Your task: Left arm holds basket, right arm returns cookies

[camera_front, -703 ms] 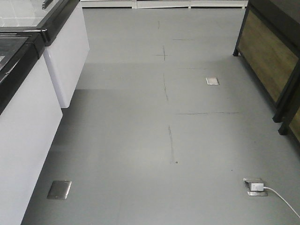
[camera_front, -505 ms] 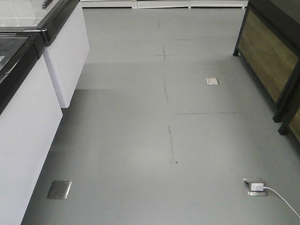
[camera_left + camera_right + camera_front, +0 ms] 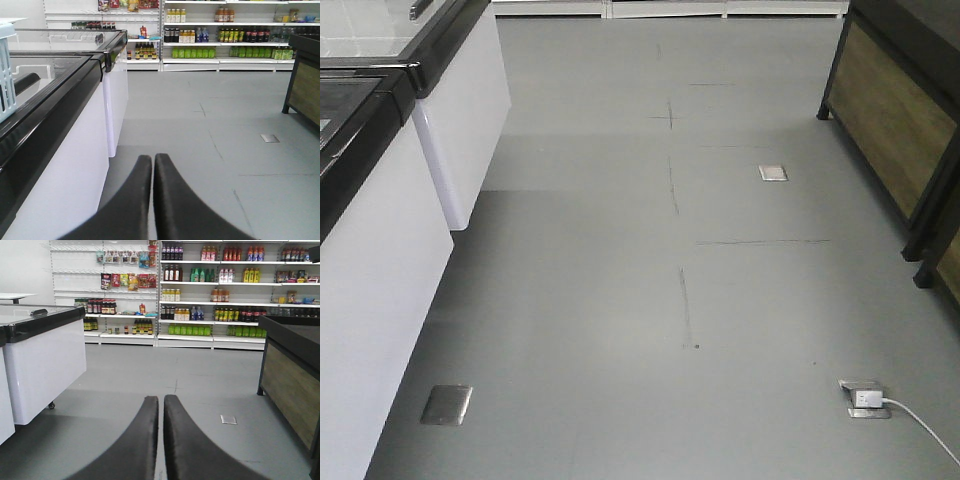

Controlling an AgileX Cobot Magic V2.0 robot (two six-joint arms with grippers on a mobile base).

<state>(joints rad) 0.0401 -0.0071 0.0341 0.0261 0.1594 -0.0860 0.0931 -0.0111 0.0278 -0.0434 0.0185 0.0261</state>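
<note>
A corner of the light blue slotted basket (image 3: 5, 75) shows at the far left edge of the left wrist view, on top of the chest freezer (image 3: 45, 105). My left gripper (image 3: 152, 157) hangs over the floor beside that freezer, shut with nothing between its fingers. In the right wrist view my right gripper (image 3: 161, 399) points down the aisle, also shut and holding nothing. The cookies are out of view. Neither arm appears in the front view.
White chest freezers (image 3: 380, 230) with black rims line the left side. A dark wooden display stand (image 3: 905, 110) is on the right. Floor sockets (image 3: 865, 398) with a white cable and metal plates (image 3: 446, 404) dot the grey floor. Stocked shelves (image 3: 210, 290) close off the far end.
</note>
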